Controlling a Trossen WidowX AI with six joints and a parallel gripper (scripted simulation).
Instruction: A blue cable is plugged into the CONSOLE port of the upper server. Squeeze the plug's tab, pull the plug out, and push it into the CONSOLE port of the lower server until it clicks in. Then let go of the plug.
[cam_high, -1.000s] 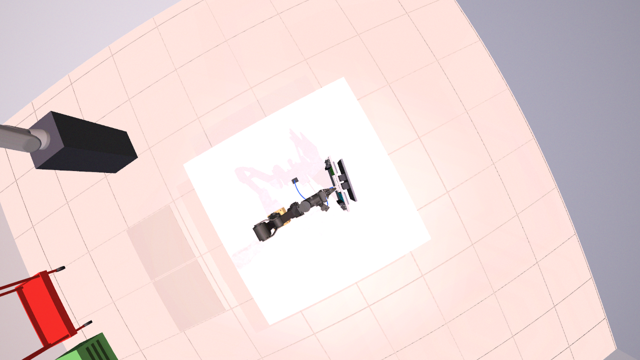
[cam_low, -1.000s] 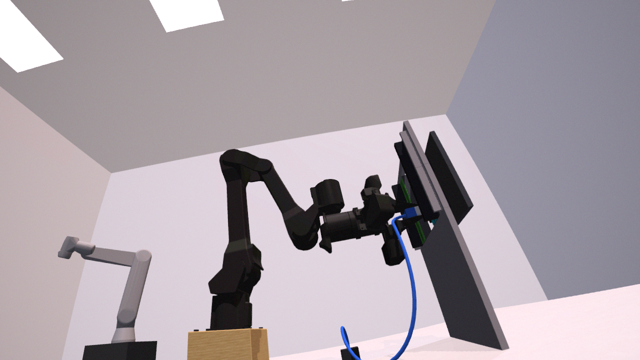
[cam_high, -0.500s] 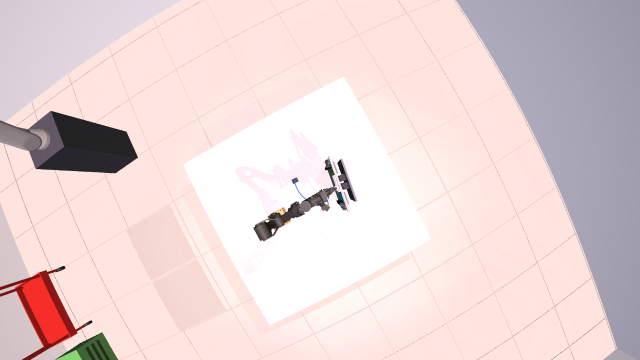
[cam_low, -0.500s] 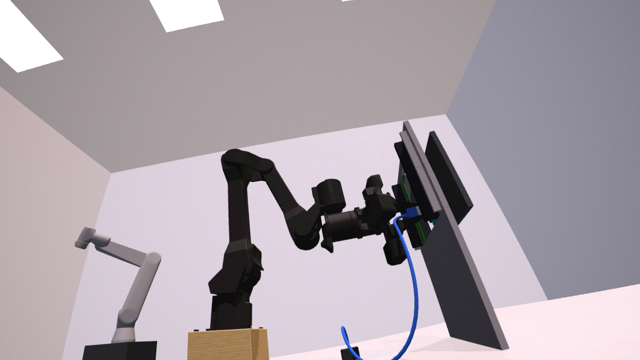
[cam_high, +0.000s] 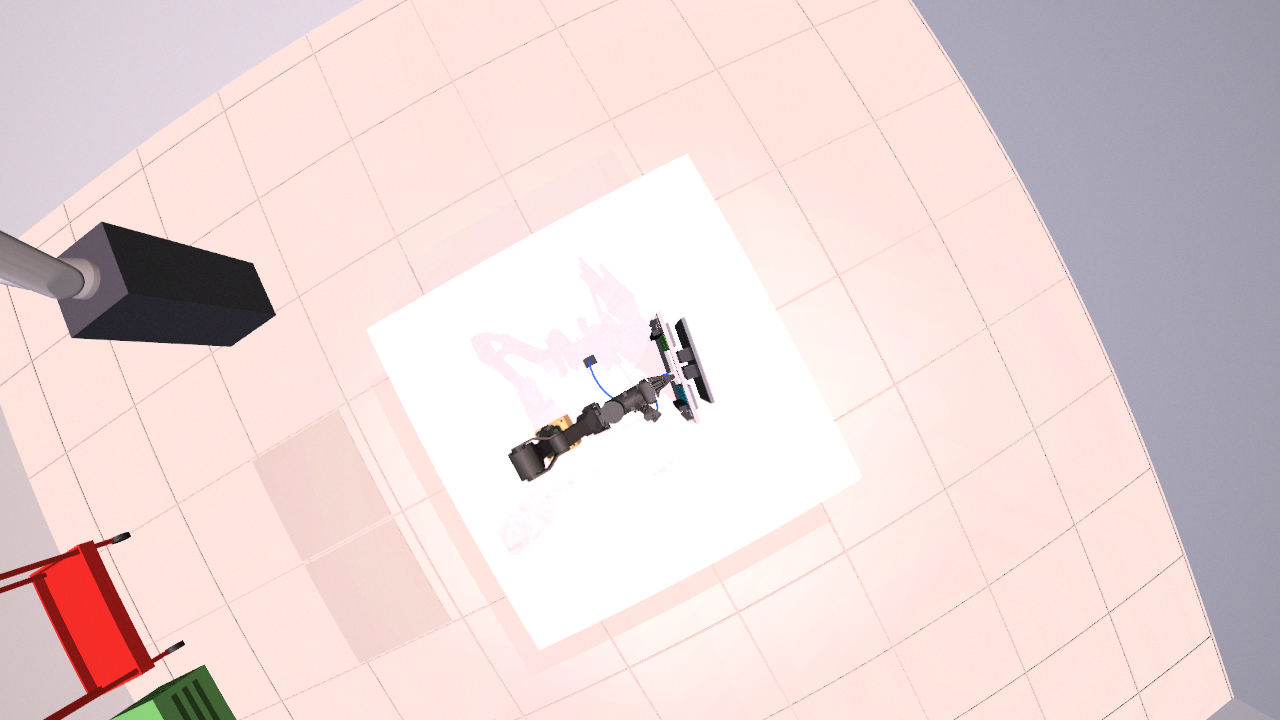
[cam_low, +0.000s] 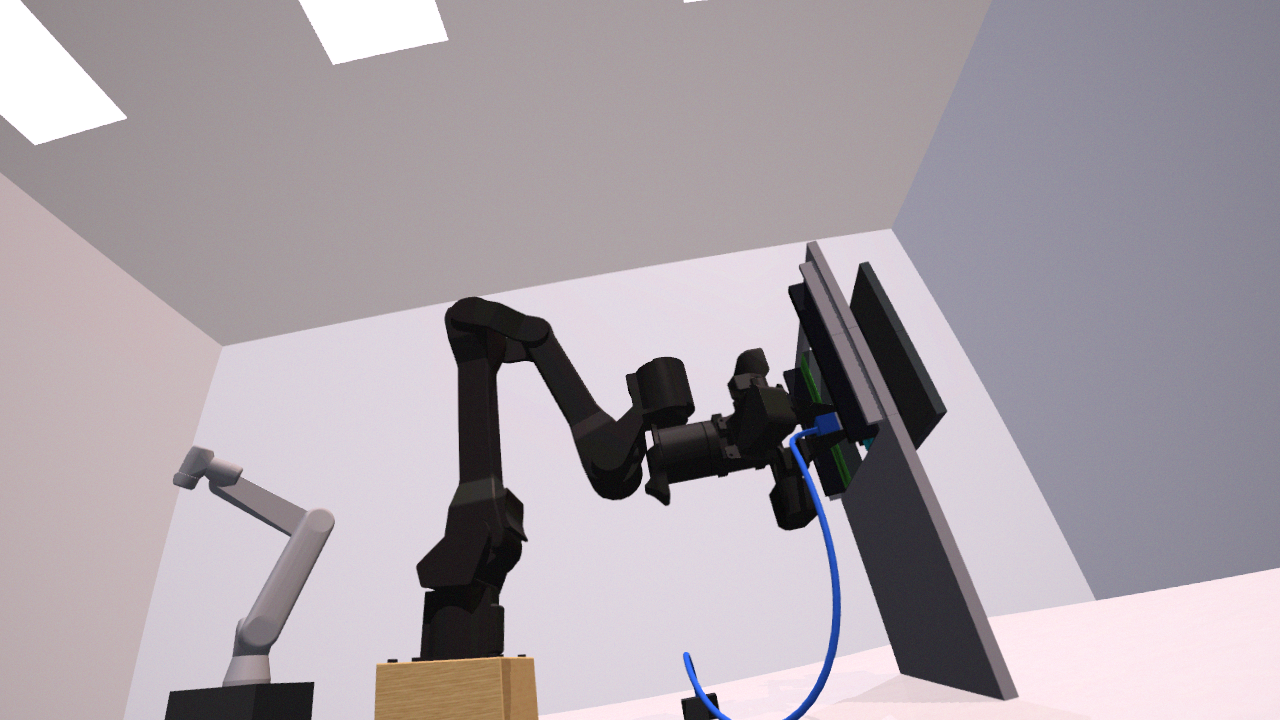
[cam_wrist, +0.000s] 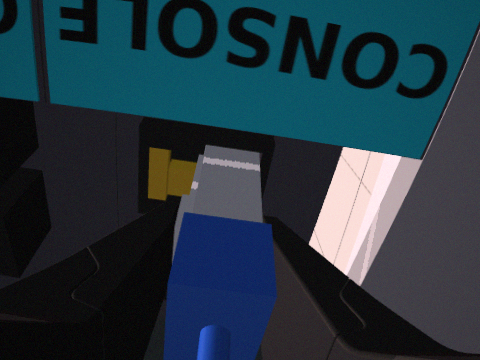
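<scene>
pale walls and a tiled floor surround a square white surface, which carries the arm and the server stand.

end effector: clamped on the plug, one finger to each side of its body. the plug has a blue body and a grey nose; the nose points at the panel, presumably so it can go straight in. the grip presumably also keeps the tab squeezed; the tab itself cannot be made out.

ahead of the nose: a dark socket with a yellow part showing at one side, under a teal label reading console, upside down in the wrist view. the nose overlaps the socket in that view; cannot tell how far in, if at all. teal probably marks the lower server, so the step in hand looks like lining up or starting the insertion.

cable: leaves the rear of the plug, hangs in a slack loop, ends at a small black block. slack should limit the drag. risk: sideways error catching the nose on the socket rim.
</scene>
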